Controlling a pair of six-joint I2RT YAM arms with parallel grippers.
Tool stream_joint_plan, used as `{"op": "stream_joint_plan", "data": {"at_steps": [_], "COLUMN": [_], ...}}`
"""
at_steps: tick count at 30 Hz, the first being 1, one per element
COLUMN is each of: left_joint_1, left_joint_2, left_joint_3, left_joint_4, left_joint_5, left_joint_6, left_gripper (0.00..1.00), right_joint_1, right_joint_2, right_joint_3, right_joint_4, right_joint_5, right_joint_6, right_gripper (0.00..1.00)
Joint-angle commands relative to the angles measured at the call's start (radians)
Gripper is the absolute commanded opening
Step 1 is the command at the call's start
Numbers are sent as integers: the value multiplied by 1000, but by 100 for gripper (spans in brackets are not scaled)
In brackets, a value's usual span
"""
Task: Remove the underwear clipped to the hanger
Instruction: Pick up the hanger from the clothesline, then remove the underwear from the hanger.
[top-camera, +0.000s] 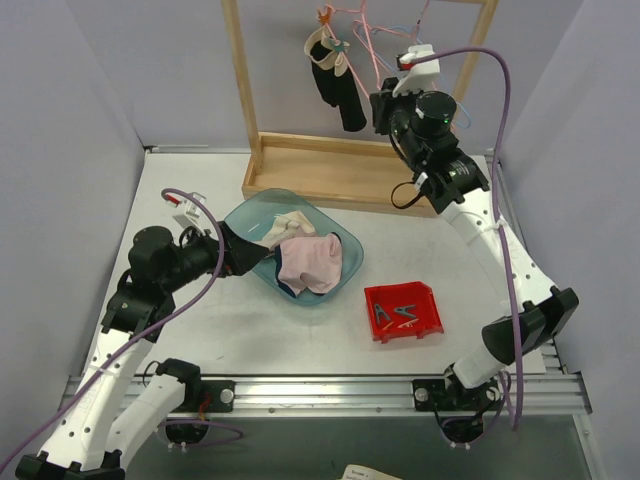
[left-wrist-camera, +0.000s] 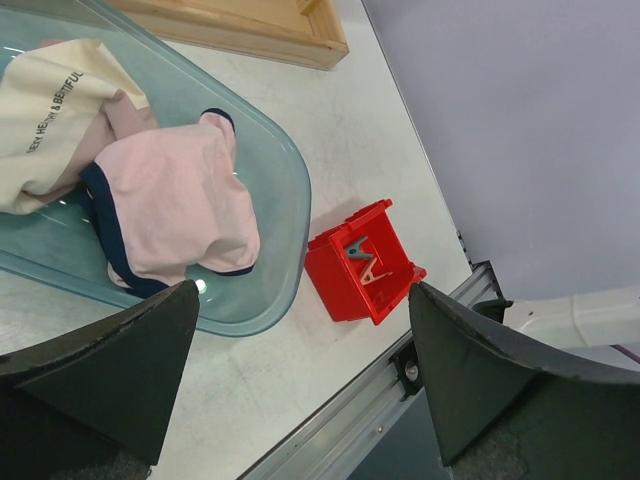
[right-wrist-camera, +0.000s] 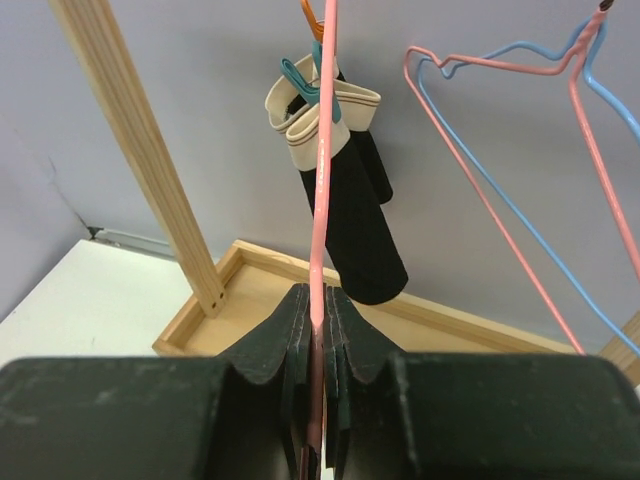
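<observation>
Black underwear with a beige waistband (top-camera: 338, 82) hangs from a pink hanger (top-camera: 366, 45) on the wooden rack, held by a teal clothespin (right-wrist-camera: 298, 74) and an orange one (right-wrist-camera: 310, 12). It also shows in the right wrist view (right-wrist-camera: 358, 210). My right gripper (top-camera: 384, 106) is shut on the pink hanger's wire (right-wrist-camera: 319, 190), just right of the underwear; in the right wrist view (right-wrist-camera: 317, 305) the jaws pinch the wire. My left gripper (top-camera: 236, 252) is open and empty at the left rim of the teal bowl (top-camera: 345, 245). In that bowl lie pale pink, dark-trimmed underwear (left-wrist-camera: 170, 200) and a cream piece (left-wrist-camera: 50, 110).
A red bin (top-camera: 403, 310) with clothespins stands right of the bowl; it also shows in the left wrist view (left-wrist-camera: 335, 275). The wooden rack's tray base (top-camera: 330, 175) and posts (top-camera: 240, 70) stand at the back. More pink and blue hangers (right-wrist-camera: 520, 180) hang to the right.
</observation>
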Motion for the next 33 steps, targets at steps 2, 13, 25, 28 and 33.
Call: {"op": "stream_joint_plan", "data": {"at_steps": [2,13,25,28,33], "left_joint_1": [10,18,18,-10,-109], "left_joint_2": [-7,24,134,173,217], "left_joint_3": [48,141,281,274,347], "left_joint_4": [7,-29,284,469,303], "left_joint_5": [7,-5,235,311,198], "left_joint_6": [21,61,-151,-206,-47], "left_gripper": [95,94,94,94,94], "right_joint_1": [-8,-7,-2,-1,1], "right_joint_2": [-165,-605,-907,-938,-941], "right_joint_3": [-75,-482,-847,-880,-904], "right_joint_4": [105,96,51,50,62], "right_joint_5": [-108,-389,-566,-575,-612], "right_joint_6": [20,146,243,257,281], "right_gripper": [0,0,0,0,0]}}
